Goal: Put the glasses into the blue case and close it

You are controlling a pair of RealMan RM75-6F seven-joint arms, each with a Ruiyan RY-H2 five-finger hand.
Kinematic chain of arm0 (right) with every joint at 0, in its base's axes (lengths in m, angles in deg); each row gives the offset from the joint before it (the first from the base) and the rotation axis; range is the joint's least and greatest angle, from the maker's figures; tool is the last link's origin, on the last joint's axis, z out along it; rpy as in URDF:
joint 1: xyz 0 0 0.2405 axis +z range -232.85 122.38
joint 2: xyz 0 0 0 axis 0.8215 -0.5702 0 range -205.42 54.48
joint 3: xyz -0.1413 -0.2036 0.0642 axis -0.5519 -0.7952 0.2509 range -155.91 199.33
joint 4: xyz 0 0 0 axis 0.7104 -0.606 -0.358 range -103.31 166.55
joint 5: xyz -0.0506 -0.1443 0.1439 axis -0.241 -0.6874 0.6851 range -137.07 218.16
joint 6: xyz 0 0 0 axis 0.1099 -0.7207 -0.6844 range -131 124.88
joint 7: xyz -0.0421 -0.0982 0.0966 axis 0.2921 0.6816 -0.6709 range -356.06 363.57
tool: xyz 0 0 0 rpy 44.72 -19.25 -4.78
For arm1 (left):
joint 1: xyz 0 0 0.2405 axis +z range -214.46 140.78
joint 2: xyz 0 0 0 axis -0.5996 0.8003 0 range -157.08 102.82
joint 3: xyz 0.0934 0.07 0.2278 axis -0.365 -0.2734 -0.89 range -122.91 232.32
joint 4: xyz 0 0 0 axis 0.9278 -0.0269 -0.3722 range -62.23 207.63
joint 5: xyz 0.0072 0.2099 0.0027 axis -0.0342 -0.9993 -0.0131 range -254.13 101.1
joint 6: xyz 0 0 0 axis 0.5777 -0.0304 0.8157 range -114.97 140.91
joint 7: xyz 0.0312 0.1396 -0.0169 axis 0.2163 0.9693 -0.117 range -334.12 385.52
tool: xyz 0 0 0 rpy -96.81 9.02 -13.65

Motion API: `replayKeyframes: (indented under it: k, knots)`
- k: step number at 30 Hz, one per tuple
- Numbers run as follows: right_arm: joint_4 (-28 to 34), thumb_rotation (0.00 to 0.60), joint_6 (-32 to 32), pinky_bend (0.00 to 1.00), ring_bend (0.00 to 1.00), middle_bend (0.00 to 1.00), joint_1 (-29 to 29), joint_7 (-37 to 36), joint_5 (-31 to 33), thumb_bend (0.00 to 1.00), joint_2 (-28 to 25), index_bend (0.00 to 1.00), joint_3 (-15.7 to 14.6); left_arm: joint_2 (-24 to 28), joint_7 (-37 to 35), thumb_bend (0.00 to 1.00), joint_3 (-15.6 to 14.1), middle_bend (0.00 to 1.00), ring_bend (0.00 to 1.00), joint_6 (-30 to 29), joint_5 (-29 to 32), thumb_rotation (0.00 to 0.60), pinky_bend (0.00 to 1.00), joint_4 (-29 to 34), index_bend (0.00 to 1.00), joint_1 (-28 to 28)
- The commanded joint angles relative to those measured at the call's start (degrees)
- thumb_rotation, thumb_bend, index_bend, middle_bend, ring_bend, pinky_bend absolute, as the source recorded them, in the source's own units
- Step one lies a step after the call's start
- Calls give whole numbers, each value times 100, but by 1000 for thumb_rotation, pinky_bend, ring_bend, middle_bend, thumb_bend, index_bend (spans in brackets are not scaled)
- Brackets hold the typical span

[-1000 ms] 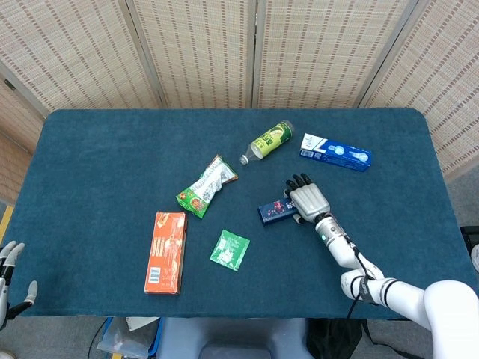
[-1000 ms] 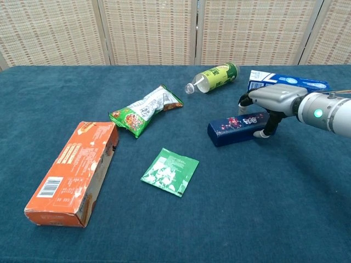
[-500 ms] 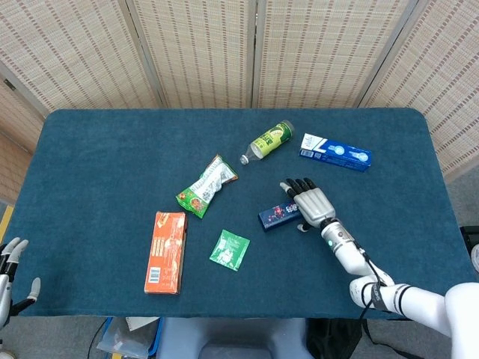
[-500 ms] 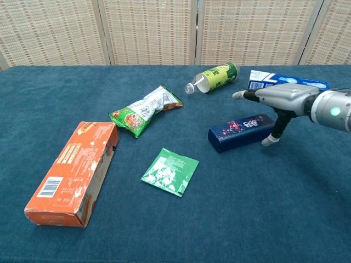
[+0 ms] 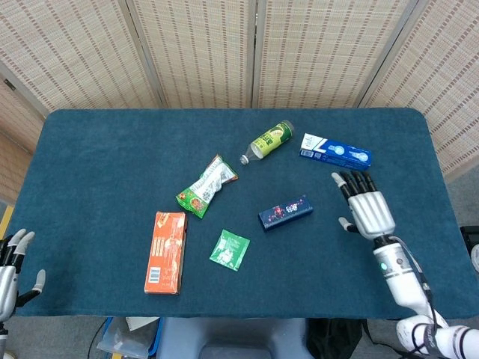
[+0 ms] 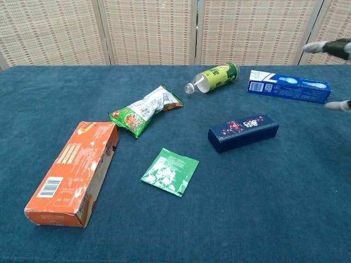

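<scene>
A dark blue oblong case [image 5: 285, 212] lies shut near the middle of the teal table [image 5: 97, 157]; the chest view shows it [image 6: 243, 132] with a printed lid. No glasses show in either view. My right hand [image 5: 367, 209] hovers to the right of the case, apart from it, fingers spread and holding nothing. Only its fingertips [image 6: 335, 48] show at the right edge of the chest view. My left hand [image 5: 13, 262] is at the lower left, over the table corner, fingers apart and empty.
A blue-and-white carton [image 5: 335, 152] and a green bottle [image 5: 268, 140] lie at the back. A green snack bag [image 5: 206, 185], an orange box [image 5: 165, 251] and a green sachet [image 5: 230, 249] lie left of the case. Woven screens stand behind the table.
My right hand has let go of the dark blue case and drawn back to the right, rising away from it. The case has stayed in place. The left hand has shifted slightly.
</scene>
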Motion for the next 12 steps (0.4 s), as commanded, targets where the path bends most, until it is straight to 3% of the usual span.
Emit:
replayKeyframes:
  k: [1,5,12]
  knots:
    - [476,600,-877,0,0,101,-743,-127,-436,231,-487,90,-317,-33,128,425,43,0,0,59,-5,600,0,63,80,-86]
    - [666,600,-1493,0,0,123,-1286,-261,-655,246,-740,116,-505,-67,290,424,100,0,0,71,-33,600,0,165,81,-179]
    - [749,600,-1964,0,0,136,-1912,-543,-905,249,-936,142,-758,-128,495,424,150,0,0,48,-48,600,0,290,80,-262]
